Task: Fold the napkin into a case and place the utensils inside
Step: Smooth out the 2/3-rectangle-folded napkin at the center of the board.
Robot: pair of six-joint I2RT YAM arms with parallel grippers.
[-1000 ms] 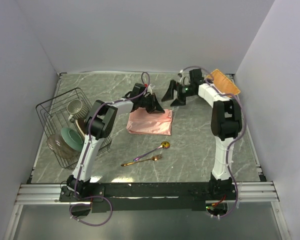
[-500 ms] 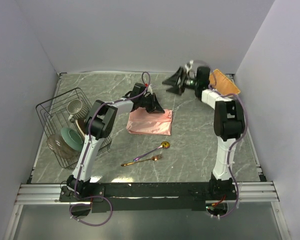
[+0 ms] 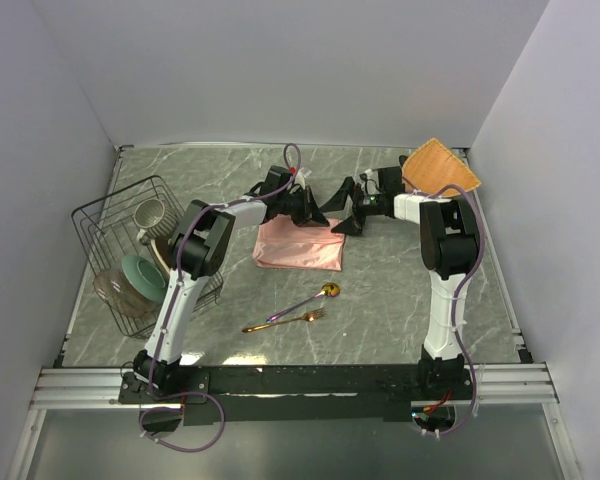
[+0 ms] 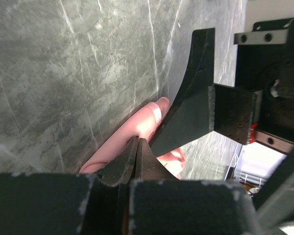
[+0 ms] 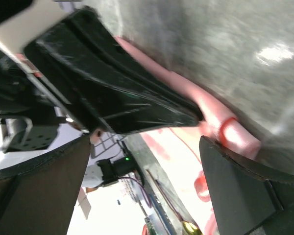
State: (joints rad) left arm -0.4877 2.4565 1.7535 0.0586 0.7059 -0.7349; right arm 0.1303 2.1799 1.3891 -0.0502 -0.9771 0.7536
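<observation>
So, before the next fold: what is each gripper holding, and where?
Left gripper pinches the napkin at its far edge; right gripper, open, holds nothing.

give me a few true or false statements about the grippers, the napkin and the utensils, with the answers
1. The left gripper is shut on the far edge of the napkin. True.
2. The right gripper is shut. False: its jaws stand wide open at the napkin's far right corner.
3. The spoon and fork lie inside the napkin. False: both lie on the bare table, nearer the arm bases than the napkin.
4. The wire rack stands on the table's left side. True.
</observation>
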